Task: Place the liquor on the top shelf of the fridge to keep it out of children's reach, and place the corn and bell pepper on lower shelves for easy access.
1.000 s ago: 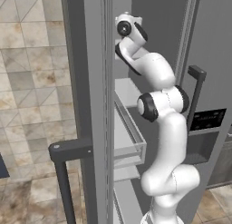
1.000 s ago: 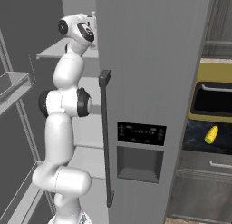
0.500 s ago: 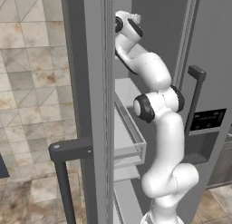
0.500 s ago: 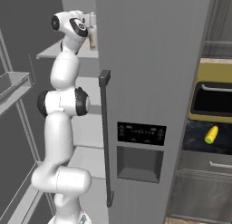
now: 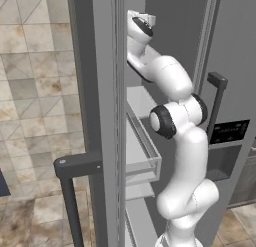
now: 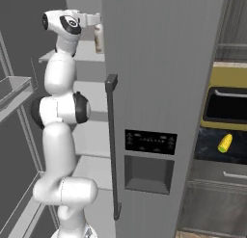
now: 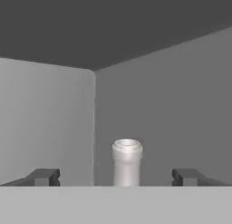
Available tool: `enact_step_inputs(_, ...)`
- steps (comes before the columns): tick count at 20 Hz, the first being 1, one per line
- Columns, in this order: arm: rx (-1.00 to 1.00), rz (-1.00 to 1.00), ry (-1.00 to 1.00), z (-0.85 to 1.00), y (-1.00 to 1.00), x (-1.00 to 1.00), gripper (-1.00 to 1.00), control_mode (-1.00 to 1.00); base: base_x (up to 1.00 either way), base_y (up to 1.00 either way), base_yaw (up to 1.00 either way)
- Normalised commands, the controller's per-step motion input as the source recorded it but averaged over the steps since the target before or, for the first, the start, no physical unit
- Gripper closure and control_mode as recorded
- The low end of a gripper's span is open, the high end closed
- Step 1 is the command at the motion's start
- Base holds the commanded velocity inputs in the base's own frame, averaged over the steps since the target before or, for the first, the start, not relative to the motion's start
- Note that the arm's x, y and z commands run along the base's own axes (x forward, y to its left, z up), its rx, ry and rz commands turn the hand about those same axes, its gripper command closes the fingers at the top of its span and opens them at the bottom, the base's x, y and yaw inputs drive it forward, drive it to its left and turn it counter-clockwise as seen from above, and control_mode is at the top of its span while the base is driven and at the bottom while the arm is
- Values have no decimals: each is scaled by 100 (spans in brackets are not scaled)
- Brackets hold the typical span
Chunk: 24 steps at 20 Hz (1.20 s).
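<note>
The liquor (image 7: 127, 162) stands upright between my gripper (image 7: 115, 177) fingertips, one dark fingertip (image 7: 43, 177) wide to each side and neither touching it; the gripper is open. From the right base view the liquor (image 6: 99, 38) rests on the top shelf (image 6: 79, 53) inside the fridge (image 6: 159, 87), right below my hand. The corn (image 6: 225, 143) lies on the dark counter at the right. White lower shelves (image 6: 91, 95) sit beneath, with one lower shelf (image 5: 140, 98) also seen from the left. The bell pepper is out of view.
A yellow toaster oven (image 6: 226, 102) sits on the counter above the corn. The shut fridge door with its dark handle (image 6: 112, 145) stands right of my arm. The open door (image 5: 95, 116) carries a clear-walled bin (image 5: 145, 161) left of the arm.
The jaws have spread wide off the bottle, which stays standing on the shelf. The hand has risen slightly and shifted a little.
</note>
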Motion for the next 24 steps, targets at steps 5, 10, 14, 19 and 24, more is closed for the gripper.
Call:
enact_step_inputs(5,-1,-6,-2,-54,0,-66,-100,-100,0,0,0)
enact_step_inputs(10,5,-1,-6,-30,-13,-96,-100,-100,0,0,0)
enact_step_inputs(14,13,0,0,0,-43,-97,-100,-100,0,0,0)
enact_step_inputs(19,19,0,0,0,-50,-100,-100,-100,0,0,0)
enact_step_inputs(24,17,5,0,8,-39,-94,-100,-100,0,0,0)
